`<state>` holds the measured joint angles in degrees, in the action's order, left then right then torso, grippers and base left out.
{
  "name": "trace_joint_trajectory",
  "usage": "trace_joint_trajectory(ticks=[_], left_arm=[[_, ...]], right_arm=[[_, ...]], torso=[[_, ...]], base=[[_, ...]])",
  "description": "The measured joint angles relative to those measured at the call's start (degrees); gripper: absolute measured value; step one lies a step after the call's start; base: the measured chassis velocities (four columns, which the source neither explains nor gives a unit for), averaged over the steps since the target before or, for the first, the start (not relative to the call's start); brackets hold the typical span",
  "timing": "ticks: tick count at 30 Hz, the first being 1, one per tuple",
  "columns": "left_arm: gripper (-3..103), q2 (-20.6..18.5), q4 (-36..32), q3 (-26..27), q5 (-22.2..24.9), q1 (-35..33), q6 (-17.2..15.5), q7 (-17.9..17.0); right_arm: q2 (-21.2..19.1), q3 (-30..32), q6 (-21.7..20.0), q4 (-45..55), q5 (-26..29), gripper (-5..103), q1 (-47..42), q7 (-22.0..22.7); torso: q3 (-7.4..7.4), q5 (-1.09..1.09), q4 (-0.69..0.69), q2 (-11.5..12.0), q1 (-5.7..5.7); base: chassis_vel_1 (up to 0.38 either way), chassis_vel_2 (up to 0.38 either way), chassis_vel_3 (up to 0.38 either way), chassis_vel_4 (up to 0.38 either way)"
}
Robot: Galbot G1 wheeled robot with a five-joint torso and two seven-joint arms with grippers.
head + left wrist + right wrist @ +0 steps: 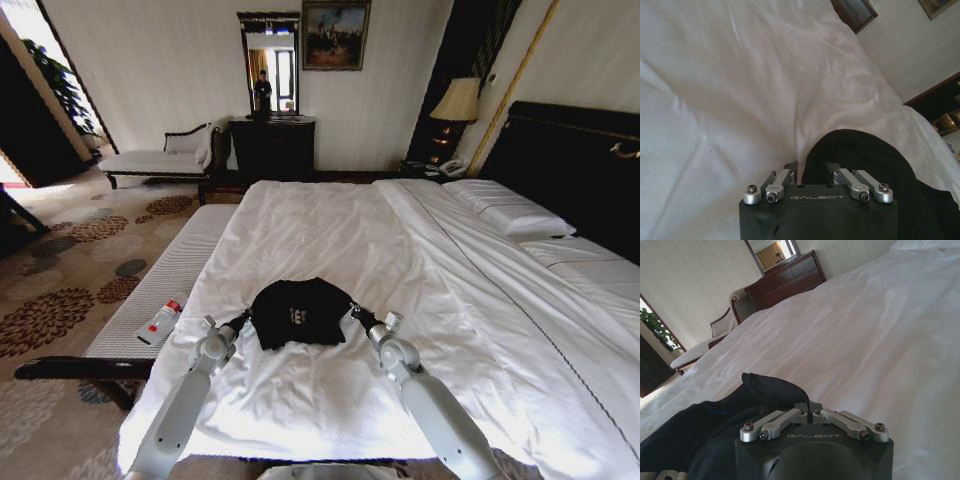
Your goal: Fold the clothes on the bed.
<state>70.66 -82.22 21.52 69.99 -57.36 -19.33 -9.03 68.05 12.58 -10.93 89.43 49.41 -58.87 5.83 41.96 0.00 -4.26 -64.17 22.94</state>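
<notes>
We have the right gripper pinching one T-shirt edge on the bed, the left partly open at the other edge, ready to fold it.

— Where's the shirt?

— Black T-shirt, spread mostly flat near the foot of the bed, white lettering partly showing on top. White bedding creased all round it.

— And the arms?

— Both reach in from below. Left gripper at the shirt's left edge, right gripper at its right edge, each touching the cloth. Left fingers partly open, right fingers shut.

— Anything beside the bed?

— A pale bench along the left side, a bottle with a red cap lying on it. Pillows at the far right against the dark headboard. Lamp lit by the headboard; dresser and mirror on the far wall.
</notes>
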Motion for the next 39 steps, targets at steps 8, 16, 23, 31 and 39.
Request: trace_joint_trajectory(ticks=[8, 16, 23, 31, 39], left_arm=[[59, 1.3, 0.8, -0.2, -1.1, 0.1, 0.3, 0.6], [89, 3.2, 1.5, -0.7, -1.6, 1.0, 0.7, 0.9], [68, 3.9, 1.5, -0.7, -1.9, 0.9, 1.0, 1.1], [41, 3.4, 1.5, -0.1, -1.9, 0.8, 1.4, 1.6], [8, 2.8, 1.9, 0.6, -1.7, 0.9, 1.8, 2.0]], right_arm=[[0.0, 0.1, 0.2, 0.0, -0.3, 0, -0.3, -0.2], [-0.2, 0.6, 0.3, 0.0, -0.3, 0, -0.6, -0.4], [0.0, 0.7, 0.4, -0.2, -0.5, 0, -0.7, -0.6], [0.1, 0.9, 0.6, -0.4, -0.8, 0, -0.9, -0.8], [-0.1, 1.4, 0.8, -0.4, -1.1, 0, -1.4, -1.1]], torso=[[0.00, 0.00, 0.00, 0.0, 0.00], [0.00, 0.01, 0.01, 0.0, 0.00], [0.00, -0.01, 0.00, 0.0, 0.00], [0.00, -0.01, -0.01, 0.0, 0.01], [0.01, -0.01, 0.00, 0.0, 0.00]], base=[[0.000, 0.000, 0.000, 0.000], [0.000, 0.000, 0.000, 0.000], [0.000, 0.000, 0.000, 0.000], [0.000, 0.000, 0.000, 0.000], [0.000, 0.000, 0.000, 0.000]])
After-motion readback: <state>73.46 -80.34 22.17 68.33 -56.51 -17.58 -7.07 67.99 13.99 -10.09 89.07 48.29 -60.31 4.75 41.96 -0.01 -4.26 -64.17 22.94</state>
